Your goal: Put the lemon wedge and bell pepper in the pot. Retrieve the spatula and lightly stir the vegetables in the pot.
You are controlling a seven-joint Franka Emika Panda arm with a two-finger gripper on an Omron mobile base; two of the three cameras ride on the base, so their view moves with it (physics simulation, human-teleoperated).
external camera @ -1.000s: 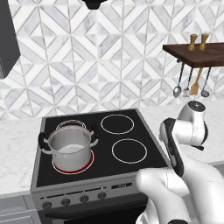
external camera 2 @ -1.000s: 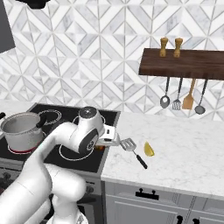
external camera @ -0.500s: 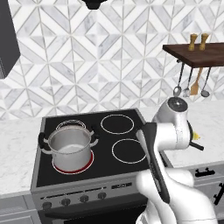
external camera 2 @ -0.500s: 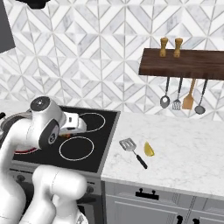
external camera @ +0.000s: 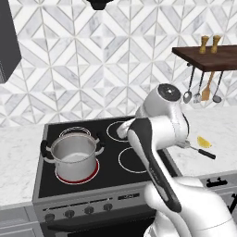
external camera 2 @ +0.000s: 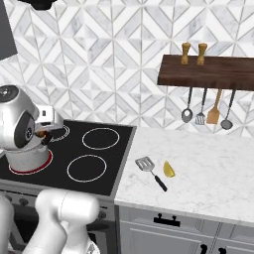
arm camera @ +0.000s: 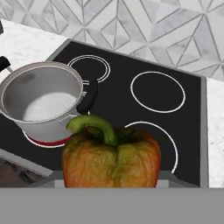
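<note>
The bell pepper (arm camera: pixel 111 157) sits right in front of the hand camera, an orange, lobed fruit with a curved green stem on top, hanging above the black stovetop (arm camera: pixel 183 127) a little short of the pot (arm camera: pixel 41 103). By its look it is light, hollow and firm-skinned, with a waxy surface that could slide under a weak pinch; the broad flanks between the lobes are the sensible place to hold it, not the stem. The fingertips themselves are hidden behind the fruit, so the contact cannot be seen directly, but the pepper is off the surface and close against the hand, so I judge the gripper (external camera 2: pixel 44 134) to be held partly apart and pinching the bell pepper across its body. From the right, the hand hangs over the stove near the pot's side.

The pot stands on the front left burner, its pale inside bare. The lemon wedge (external camera 2: pixel 169 169) lies on the marble counter (external camera 2: pixel 213 168) right of the stove, just beside the spatula (external camera 2: pixel 151 172), whose grey head points toward the stove
</note>
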